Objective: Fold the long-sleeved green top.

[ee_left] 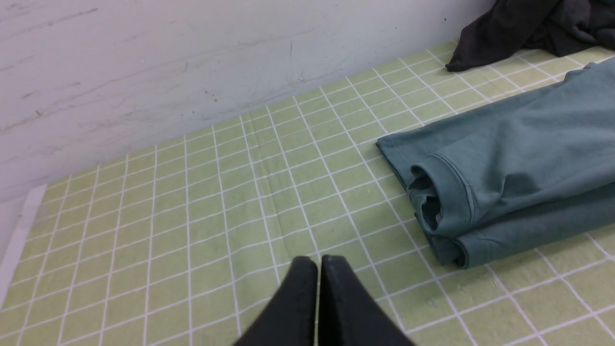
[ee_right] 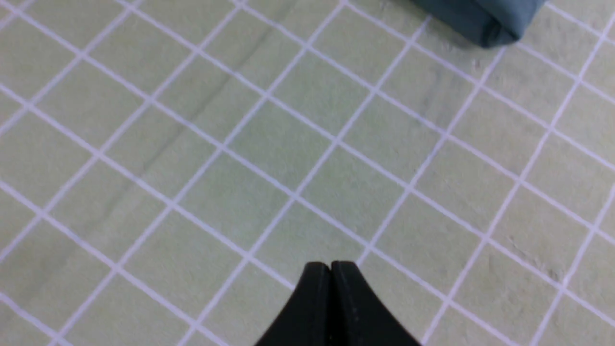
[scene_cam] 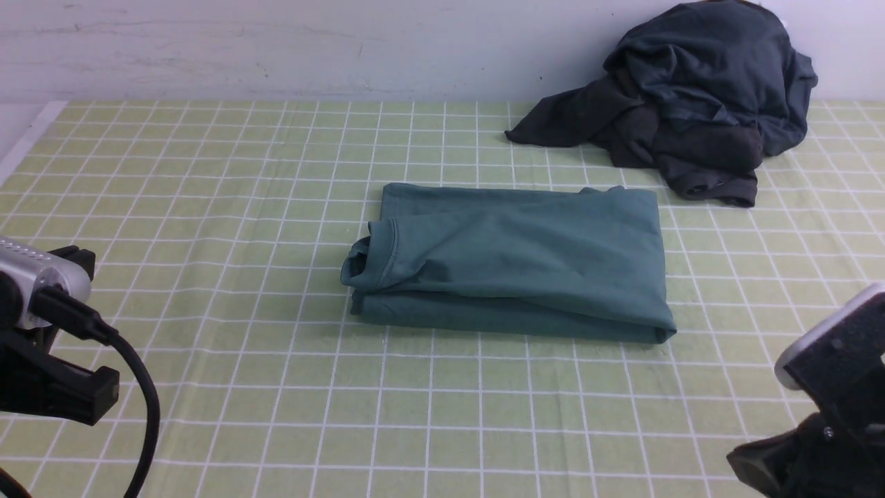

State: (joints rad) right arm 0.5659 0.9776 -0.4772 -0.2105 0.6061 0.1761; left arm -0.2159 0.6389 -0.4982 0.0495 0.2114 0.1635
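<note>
Green checked tablecloth (scene_cam: 207, 207) under a folded teal-green cotton long-sleeved top (scene_cam: 511, 263); at its nine o'clock the loose cuff (scene_cam: 366, 259) could spring open. Left gripper (ee_left: 318, 262) and right gripper (ee_right: 330, 266) pinched closed, empty.

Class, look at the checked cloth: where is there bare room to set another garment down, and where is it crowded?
Bare cloth lies between the folded green top and the cloth's left edge, and along the near side in front of the top. The far right corner is crowded by the dark garment heap.

Right end effector (ee_right: 331, 265) closed, empty, over green-checked tabletop (ee_right: 269, 144). Folded corner of green long-sleeved top (ee_right: 485, 19) lies apart, at frame edge.
</note>
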